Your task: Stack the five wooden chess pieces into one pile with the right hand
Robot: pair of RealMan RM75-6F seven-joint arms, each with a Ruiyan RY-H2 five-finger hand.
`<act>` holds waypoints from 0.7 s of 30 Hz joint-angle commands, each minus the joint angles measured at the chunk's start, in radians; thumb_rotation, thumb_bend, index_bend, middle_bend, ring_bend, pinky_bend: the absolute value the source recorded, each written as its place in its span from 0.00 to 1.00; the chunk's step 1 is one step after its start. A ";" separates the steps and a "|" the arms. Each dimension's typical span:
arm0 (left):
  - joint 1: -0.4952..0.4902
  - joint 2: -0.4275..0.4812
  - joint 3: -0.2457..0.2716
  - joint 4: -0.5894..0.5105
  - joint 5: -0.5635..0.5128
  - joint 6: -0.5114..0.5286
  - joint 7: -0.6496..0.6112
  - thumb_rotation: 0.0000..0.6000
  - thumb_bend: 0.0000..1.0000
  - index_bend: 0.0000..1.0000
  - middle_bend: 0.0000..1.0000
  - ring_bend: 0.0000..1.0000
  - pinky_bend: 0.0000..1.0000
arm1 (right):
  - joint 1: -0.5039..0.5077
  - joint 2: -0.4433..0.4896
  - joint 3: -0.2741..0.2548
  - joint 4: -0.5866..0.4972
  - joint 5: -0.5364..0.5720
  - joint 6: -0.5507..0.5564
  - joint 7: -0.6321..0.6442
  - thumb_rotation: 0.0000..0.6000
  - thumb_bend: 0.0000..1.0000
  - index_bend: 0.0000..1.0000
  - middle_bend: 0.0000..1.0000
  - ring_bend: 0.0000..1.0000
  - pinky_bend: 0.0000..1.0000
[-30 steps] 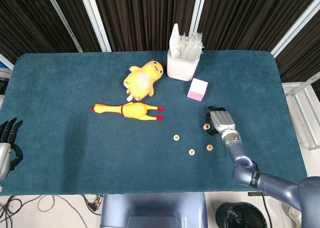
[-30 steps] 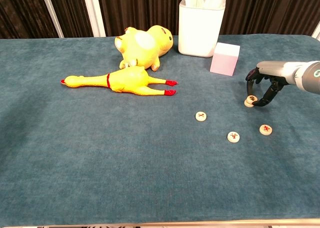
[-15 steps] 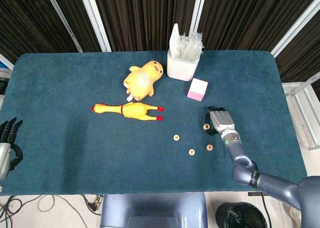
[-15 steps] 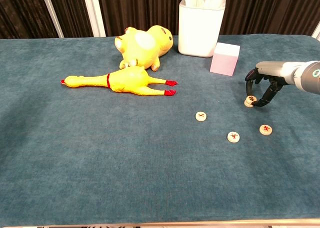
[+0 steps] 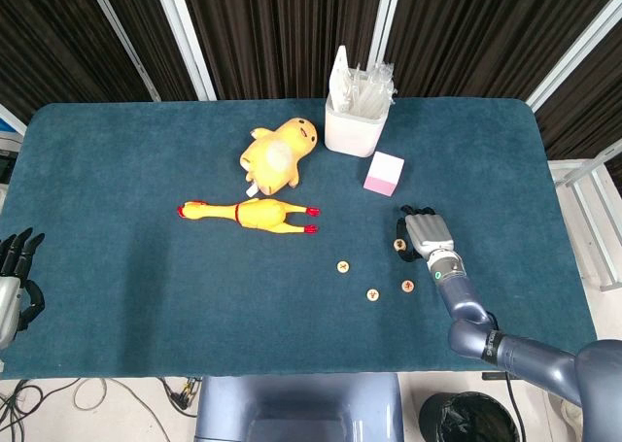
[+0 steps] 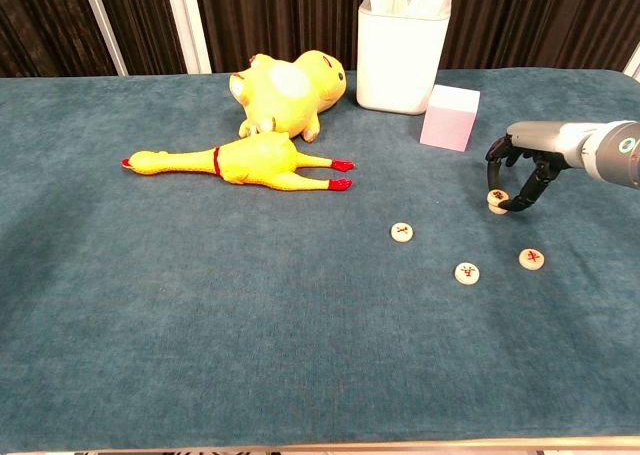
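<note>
Between the right hand's (image 6: pixel 521 173) curled fingertips sits a pinched wooden chess piece (image 6: pixel 496 199); three more pieces (image 6: pixel 466 272) lie apart nearby, below it.

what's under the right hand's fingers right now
The right hand curls its fingers over a wooden chess piece, pinched at the fingertips near the pink block. Whether another piece lies beneath it cannot be seen.

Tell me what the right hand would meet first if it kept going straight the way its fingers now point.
The right hand points its fingers down at the table, around a chess piece. Going straight on, it would probably meet that piece or the table cloth beside it first; whether the fingertips already touch it is unclear.
</note>
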 commanded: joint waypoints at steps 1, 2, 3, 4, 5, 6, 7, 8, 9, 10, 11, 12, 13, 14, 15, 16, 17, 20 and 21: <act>0.000 0.000 0.000 0.000 0.000 0.000 -0.001 1.00 0.82 0.09 0.00 0.00 0.01 | 0.001 0.002 -0.001 -0.001 0.001 0.000 -0.002 1.00 0.39 0.48 0.14 0.17 0.13; 0.000 0.000 0.000 0.000 0.001 0.000 -0.002 1.00 0.82 0.09 0.00 0.00 0.01 | 0.000 0.003 -0.001 -0.003 0.001 0.000 -0.002 1.00 0.39 0.48 0.14 0.17 0.13; 0.000 0.000 0.000 0.000 0.001 0.000 -0.002 1.00 0.82 0.09 0.00 0.00 0.01 | 0.000 0.004 -0.002 -0.004 0.001 0.001 -0.002 1.00 0.39 0.48 0.14 0.17 0.13; 0.000 0.000 0.000 0.000 0.001 0.000 -0.001 1.00 0.82 0.09 0.00 0.00 0.01 | 0.000 0.004 -0.002 -0.004 0.001 0.001 -0.002 1.00 0.39 0.48 0.14 0.16 0.13; 0.000 0.000 0.000 0.000 0.000 0.000 0.000 1.00 0.82 0.09 0.00 0.00 0.01 | 0.000 0.004 -0.003 -0.004 0.002 0.000 -0.003 1.00 0.39 0.48 0.14 0.16 0.13; 0.000 0.000 0.000 0.000 0.000 0.000 0.000 1.00 0.82 0.09 0.00 0.00 0.01 | 0.000 0.004 -0.003 -0.003 0.003 0.000 -0.003 1.00 0.39 0.48 0.14 0.16 0.13; 0.000 0.000 0.000 0.000 0.000 0.000 0.000 1.00 0.82 0.09 0.00 0.00 0.01 | 0.001 0.004 -0.003 -0.003 0.004 -0.001 -0.004 1.00 0.39 0.48 0.14 0.16 0.13; 0.000 0.000 0.000 0.000 0.000 0.000 0.000 1.00 0.82 0.09 0.00 0.00 0.01 | 0.001 0.005 -0.004 -0.002 0.005 -0.002 -0.004 1.00 0.40 0.48 0.14 0.16 0.13; 0.000 0.000 0.000 0.000 0.000 0.000 0.000 1.00 0.82 0.09 0.00 0.00 0.01 | 0.000 0.005 -0.004 -0.002 0.005 -0.002 -0.003 1.00 0.40 0.48 0.14 0.16 0.13; 0.000 0.000 0.000 0.001 0.000 0.000 0.001 1.00 0.82 0.09 0.00 0.00 0.01 | 0.000 0.006 -0.004 -0.003 0.005 -0.003 -0.002 1.00 0.40 0.48 0.14 0.16 0.13; 0.000 -0.001 0.000 0.001 -0.001 0.000 0.003 1.00 0.82 0.09 0.00 0.00 0.01 | -0.001 0.007 -0.004 -0.003 0.005 -0.003 -0.001 1.00 0.40 0.48 0.14 0.16 0.13; 0.000 -0.002 -0.001 0.001 -0.001 0.001 0.004 1.00 0.82 0.09 0.00 0.00 0.01 | -0.001 0.007 -0.004 -0.004 0.004 -0.002 -0.001 1.00 0.40 0.48 0.14 0.16 0.13; 0.000 -0.002 -0.001 0.001 -0.002 0.001 0.005 1.00 0.82 0.09 0.00 0.00 0.01 | -0.002 0.008 -0.004 -0.005 0.003 -0.002 0.001 1.00 0.40 0.48 0.14 0.16 0.13; 0.000 -0.002 -0.001 0.001 -0.002 0.001 0.005 1.00 0.82 0.09 0.00 0.00 0.01 | -0.002 0.008 -0.004 -0.006 0.002 -0.002 0.002 1.00 0.40 0.48 0.14 0.16 0.13; 0.000 -0.002 -0.001 0.001 -0.002 0.001 0.005 1.00 0.82 0.09 0.00 0.00 0.01 | -0.002 0.009 -0.004 -0.007 0.001 -0.002 0.003 1.00 0.40 0.48 0.14 0.16 0.13; 0.000 -0.002 -0.001 0.001 -0.001 0.001 0.004 1.00 0.82 0.09 0.00 0.00 0.01 | -0.002 0.010 -0.004 -0.008 -0.001 0.000 0.003 1.00 0.40 0.48 0.14 0.16 0.13; 0.000 -0.002 -0.001 0.001 -0.001 0.001 0.005 1.00 0.82 0.09 0.00 0.00 0.01 | -0.002 0.010 -0.003 -0.009 -0.002 0.001 0.004 1.00 0.40 0.48 0.14 0.16 0.13; 0.000 -0.002 -0.001 0.001 -0.001 0.001 0.005 1.00 0.82 0.09 0.00 0.00 0.01 | -0.002 0.011 -0.003 -0.014 -0.004 0.001 0.004 1.00 0.40 0.48 0.14 0.16 0.13; 0.000 -0.002 -0.001 0.001 -0.002 0.001 0.005 1.00 0.82 0.09 0.00 0.00 0.01 | -0.002 0.012 -0.003 -0.016 -0.006 0.002 0.004 1.00 0.40 0.48 0.14 0.16 0.13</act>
